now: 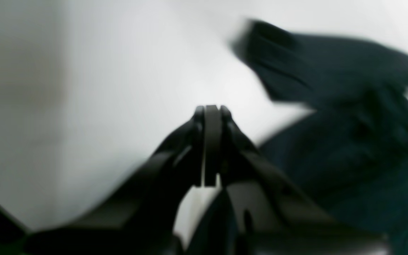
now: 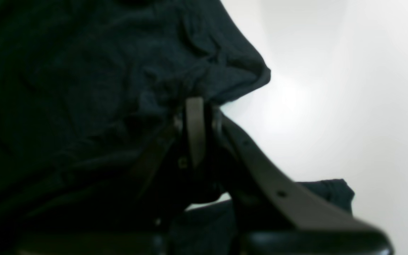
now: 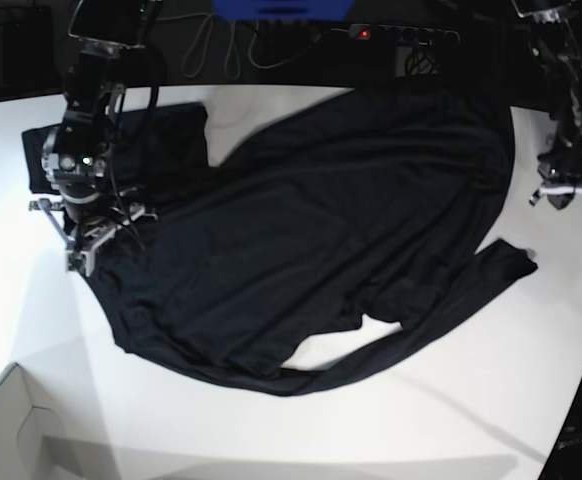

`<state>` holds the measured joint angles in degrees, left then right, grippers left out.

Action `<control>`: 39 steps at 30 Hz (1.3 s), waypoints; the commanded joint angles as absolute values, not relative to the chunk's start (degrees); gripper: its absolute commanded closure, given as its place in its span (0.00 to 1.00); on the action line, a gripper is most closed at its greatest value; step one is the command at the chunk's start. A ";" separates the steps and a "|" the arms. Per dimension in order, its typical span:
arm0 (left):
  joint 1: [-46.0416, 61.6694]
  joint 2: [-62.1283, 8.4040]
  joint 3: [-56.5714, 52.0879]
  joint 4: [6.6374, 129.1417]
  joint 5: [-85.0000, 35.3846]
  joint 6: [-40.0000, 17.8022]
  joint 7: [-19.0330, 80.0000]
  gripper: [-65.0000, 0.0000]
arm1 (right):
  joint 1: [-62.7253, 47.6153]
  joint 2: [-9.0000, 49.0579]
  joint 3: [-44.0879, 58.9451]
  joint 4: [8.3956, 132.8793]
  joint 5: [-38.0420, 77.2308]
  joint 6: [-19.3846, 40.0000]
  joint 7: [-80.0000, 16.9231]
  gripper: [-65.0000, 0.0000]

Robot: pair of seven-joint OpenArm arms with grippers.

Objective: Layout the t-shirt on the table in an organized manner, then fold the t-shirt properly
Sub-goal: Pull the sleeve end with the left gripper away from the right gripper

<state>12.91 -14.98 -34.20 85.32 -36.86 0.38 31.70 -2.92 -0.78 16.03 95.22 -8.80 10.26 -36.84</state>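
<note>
While our right hand [image 2: 196,102] is clamped on a bunched edge of the shirt [image 3: 321,230], our left hand [image 1: 211,109] is closed on nothing above bare counter [image 3: 451,400]. We see the shirt spread wide and rumpled between the two hands, one sleeve ending just below our left hand, another trailing beyond our right hand. Near that right hand, a white box corner [image 3: 11,420] sits at the counter's edge.

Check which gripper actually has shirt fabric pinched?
The right gripper: shut with the shirt bunched at its tips. The left gripper is shut over bare table.
</note>
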 commanded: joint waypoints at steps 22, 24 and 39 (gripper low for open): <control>-17.19 -15.96 -17.27 51.74 -23.87 -0.13 22.73 0.99 | -2.77 -0.31 15.96 96.04 -8.75 9.80 -35.38 1.00; -20.44 -15.96 -17.19 47.43 -20.09 -0.13 18.77 0.99 | -2.86 -0.13 16.22 96.04 -8.75 9.80 -35.38 1.00; -48.66 -14.37 -17.19 16.57 -10.95 0.13 -2.24 0.99 | -3.91 1.27 15.96 96.04 -8.75 9.80 -35.38 1.00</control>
